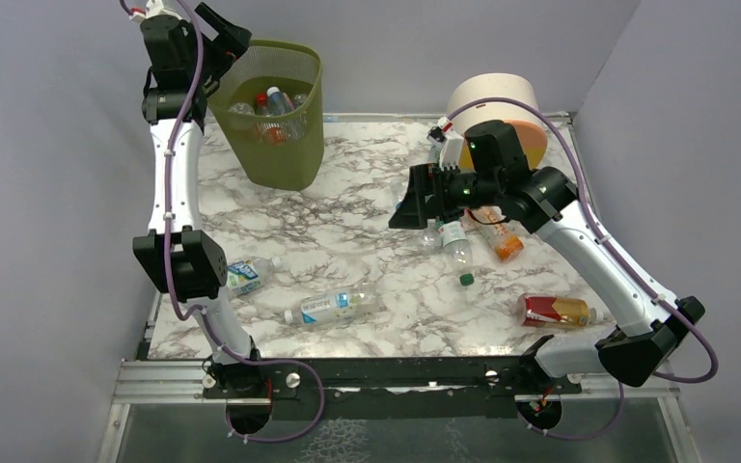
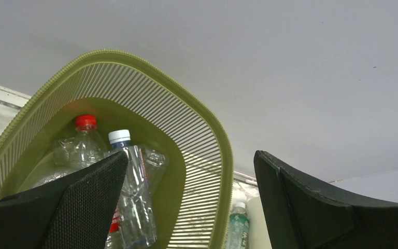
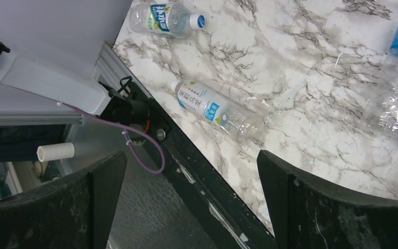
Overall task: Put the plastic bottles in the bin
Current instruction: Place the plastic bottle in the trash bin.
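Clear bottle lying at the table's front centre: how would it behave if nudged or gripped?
Lying on its side on the smooth table, the bottle would probably roll if nudged. It looks empty, so likely light. Its thin clear wall may dent when squeezed.

No text, brand or number was legible. The middle bottle [image 3: 215, 110], lying by the table's near edge, bore a white label with dark characters and a blue patch, too small to read. The left bottle [image 3: 166, 18] bore a blue-and-green label whose white lettering was likewise unreadable.
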Controlling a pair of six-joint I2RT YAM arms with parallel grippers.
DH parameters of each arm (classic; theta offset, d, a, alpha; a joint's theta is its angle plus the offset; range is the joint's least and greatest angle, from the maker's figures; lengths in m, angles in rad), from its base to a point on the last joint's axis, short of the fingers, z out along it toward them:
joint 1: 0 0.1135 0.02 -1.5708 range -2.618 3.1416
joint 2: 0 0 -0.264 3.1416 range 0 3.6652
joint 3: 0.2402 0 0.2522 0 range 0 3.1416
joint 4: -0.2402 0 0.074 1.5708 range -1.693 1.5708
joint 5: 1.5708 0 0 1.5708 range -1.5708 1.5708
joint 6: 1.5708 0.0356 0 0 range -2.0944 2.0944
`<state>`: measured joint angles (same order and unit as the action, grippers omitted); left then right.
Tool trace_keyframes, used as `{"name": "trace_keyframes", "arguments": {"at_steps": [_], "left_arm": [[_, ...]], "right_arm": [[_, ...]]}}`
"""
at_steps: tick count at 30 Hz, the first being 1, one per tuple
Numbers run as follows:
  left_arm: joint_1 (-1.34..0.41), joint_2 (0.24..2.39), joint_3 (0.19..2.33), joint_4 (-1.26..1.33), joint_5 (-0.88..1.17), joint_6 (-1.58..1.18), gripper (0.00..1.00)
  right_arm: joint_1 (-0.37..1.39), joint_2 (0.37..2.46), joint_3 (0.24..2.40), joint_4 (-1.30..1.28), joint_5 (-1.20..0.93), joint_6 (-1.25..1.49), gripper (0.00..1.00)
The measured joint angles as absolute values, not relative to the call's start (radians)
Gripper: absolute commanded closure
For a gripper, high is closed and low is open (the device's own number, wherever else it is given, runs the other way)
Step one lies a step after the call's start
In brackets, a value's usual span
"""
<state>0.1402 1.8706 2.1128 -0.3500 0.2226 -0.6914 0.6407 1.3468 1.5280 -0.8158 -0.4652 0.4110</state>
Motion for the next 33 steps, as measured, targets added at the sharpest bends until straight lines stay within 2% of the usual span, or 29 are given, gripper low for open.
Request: {"name": "trace_keyframes", "arguments": {"at_steps": [6, 21, 27, 33], "left_arm": [[0.145, 1.787, 2.075, -0.374, 0.265, -0.748, 0.02], [0.136, 1.377, 1.569, -0.412, 0.434, -0.878, 0.01], [0.135, 1.345, 1.528, -0.463, 0.449, -0.879, 0.01], [0.135, 1.336, 1.528, -0.508, 0.474, -0.879, 0.01]], "right_arm": [[0.640, 1.347, 1.519, -0.815, -0.465, 0.411, 0.01], [0.641, 1.409, 1.453, -0.815, -0.470, 0.395, 0.00], [0.650, 1.477, 1.379, -0.812, -0.480, 0.353, 0.00], [0.703, 1.578, 1.407, -0.810, -0.450, 0.269, 0.00]]}}
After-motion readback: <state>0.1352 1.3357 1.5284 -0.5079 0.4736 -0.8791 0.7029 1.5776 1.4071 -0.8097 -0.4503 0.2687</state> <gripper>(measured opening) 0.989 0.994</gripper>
